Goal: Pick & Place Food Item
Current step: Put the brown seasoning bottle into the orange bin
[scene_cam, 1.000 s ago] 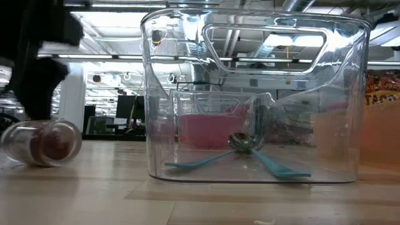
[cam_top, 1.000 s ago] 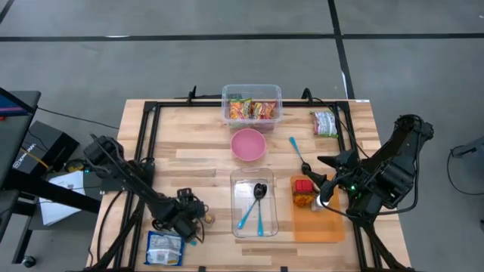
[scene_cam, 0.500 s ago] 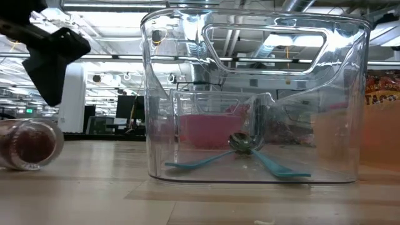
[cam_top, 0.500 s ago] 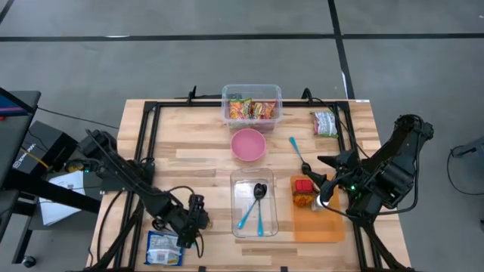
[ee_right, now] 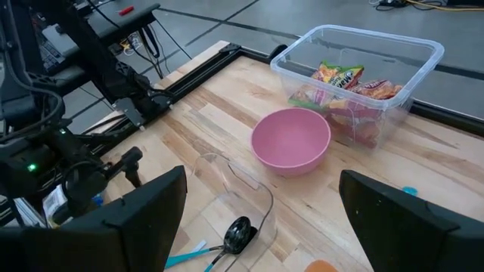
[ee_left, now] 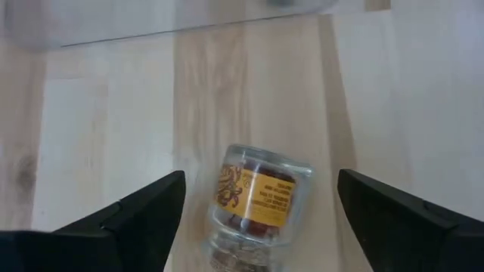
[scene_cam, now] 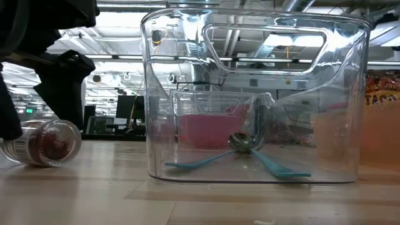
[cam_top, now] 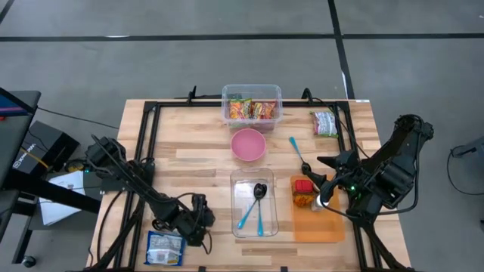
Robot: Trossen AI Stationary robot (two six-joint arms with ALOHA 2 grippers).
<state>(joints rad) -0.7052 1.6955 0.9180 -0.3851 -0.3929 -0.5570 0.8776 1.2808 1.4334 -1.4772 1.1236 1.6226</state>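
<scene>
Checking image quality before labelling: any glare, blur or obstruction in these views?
Low view: clear bin fills the frame, its walls mirror ceiling lights and blur the pink bowl behind. Left wrist view: jar sharp, open left claw soft-edged. High view: even light, no glare.

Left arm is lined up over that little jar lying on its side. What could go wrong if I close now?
1. The jar lies on its side between the open fingers of the left gripper; being round, it may roll away when nudged.
2. The clear container sits close beside it, so a sideways push could knock the jar against its wall.
3. The blue packet lies just by the left gripper and might get dragged.
</scene>
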